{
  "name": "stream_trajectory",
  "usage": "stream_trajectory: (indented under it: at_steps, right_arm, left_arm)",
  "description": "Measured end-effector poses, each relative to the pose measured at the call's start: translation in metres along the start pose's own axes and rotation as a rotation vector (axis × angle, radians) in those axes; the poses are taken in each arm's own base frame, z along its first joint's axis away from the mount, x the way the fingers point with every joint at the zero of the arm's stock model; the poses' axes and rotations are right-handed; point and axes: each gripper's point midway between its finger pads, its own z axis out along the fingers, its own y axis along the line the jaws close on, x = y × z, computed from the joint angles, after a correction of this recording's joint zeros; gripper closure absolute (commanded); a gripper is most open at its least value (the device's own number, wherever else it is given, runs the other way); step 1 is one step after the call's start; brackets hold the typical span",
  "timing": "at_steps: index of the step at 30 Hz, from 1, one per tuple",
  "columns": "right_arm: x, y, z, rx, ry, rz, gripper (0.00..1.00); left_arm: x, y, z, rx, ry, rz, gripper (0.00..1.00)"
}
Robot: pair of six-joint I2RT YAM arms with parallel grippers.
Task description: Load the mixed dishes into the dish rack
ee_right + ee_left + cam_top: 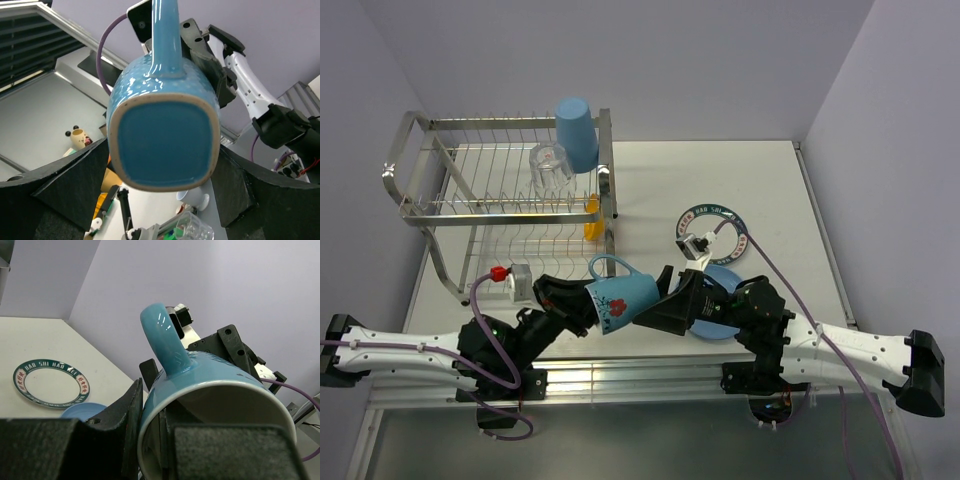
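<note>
The light blue mug (620, 298) with a red flower hangs on its side above the table's front, between both arms. My left gripper (582, 302) is shut on its rim, one finger inside and one outside (150, 430); the mug's (215, 375) handle points up. My right gripper (660, 300) stands open, its fingers close beside the mug's base (165, 140) on either side (163, 155). The dish rack (510, 200) holds the blue tumbler (577, 132), the clear glass (550, 165) and the yellow-orange bowl (592, 215). The patterned-rim white plate (712, 232) lies on the table.
The plain blue plate (720, 300) lies partly under my right arm, just in front of the white plate (51, 381). Purple cables (775, 275) loop over both arms. Walls close in behind and at the right of the table (770, 190).
</note>
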Motion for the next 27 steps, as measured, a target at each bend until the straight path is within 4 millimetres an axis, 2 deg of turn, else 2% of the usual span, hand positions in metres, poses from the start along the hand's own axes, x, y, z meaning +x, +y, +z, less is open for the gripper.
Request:
stream_trajectory:
  at_steps: [11, 27]
  right_arm:
    - [-0.008, -0.006, 0.003, 0.024, -0.048, -0.055, 0.15]
    - [-0.011, -0.01, 0.008, 0.037, -0.055, -0.073, 0.15]
  left_arm:
    - [0.002, 0.001, -0.001, 0.0, 0.001, -0.024, 1.0]
    - [0.005, 0.004, -0.005, -0.004, -0.002, -0.054, 1.0]
